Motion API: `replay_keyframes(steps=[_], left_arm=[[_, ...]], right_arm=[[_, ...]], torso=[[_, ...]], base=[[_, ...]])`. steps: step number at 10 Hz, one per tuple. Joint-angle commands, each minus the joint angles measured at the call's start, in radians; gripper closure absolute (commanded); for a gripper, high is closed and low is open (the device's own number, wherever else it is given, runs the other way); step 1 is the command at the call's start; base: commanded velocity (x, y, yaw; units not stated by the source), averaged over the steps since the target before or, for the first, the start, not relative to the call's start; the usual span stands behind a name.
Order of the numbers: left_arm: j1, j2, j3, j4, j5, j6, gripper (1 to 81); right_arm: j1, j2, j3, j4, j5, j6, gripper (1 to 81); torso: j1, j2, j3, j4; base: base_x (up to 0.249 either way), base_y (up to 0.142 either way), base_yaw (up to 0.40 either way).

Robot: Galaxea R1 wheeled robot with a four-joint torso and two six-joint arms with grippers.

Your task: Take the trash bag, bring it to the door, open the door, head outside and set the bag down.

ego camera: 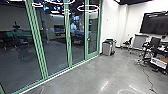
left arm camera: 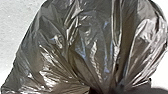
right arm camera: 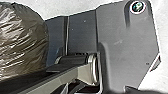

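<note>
Left gripper (left arm camera: 106, 90) seems to be pinching the bag (left arm camera: 87, 47) by its gathered folds; from there it spreads wide, so left arm should carry.

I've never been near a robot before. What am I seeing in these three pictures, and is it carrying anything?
This is a wheeled robot with two arms. The head picture looks forward and down from high up: a concrete floor, a glass wall with green frames, and a grey bin beyond. The other two come from cameras on its wrists. Both show a shiny, dark trash bag. Its folds draw together close to the left wrist camera, so the left arm is probably holding it. The wide dark plate and jointed bar are the robot's own parts.
</note>
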Motion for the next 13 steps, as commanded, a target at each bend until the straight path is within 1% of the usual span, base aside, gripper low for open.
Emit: replay_keyframes(steps=[1, 8, 13], left_arm=[[-0.068, -0.002, 0.003, 0.000, 0.070, 0.007, 81.1], [-0.068, -0.004, 0.003, 0.000, 0.070, 0.007, 81.1], [-0.068, -0.002, 0.003, 0.000, 0.070, 0.007, 81.1]], right_arm=[[0.054, 0.003, 0.006, -0.008, -0.056, -0.004, 1.0], [0.053, 0.003, 0.006, -0.007, -0.058, -0.004, 1.0], [0.054, 0.002, 0.006, -0.007, -0.056, -0.004, 1.0]], torso=[[0.000, 0.000, 0.000, 0.000], [0.000, 0.000, 0.000, 0.000], [0.000, 0.000, 0.000, 0.000]], base=[[0.141, -0.073, 0.000], [0.141, -0.068, 0.000], [0.135, 0.000, 0.000]])
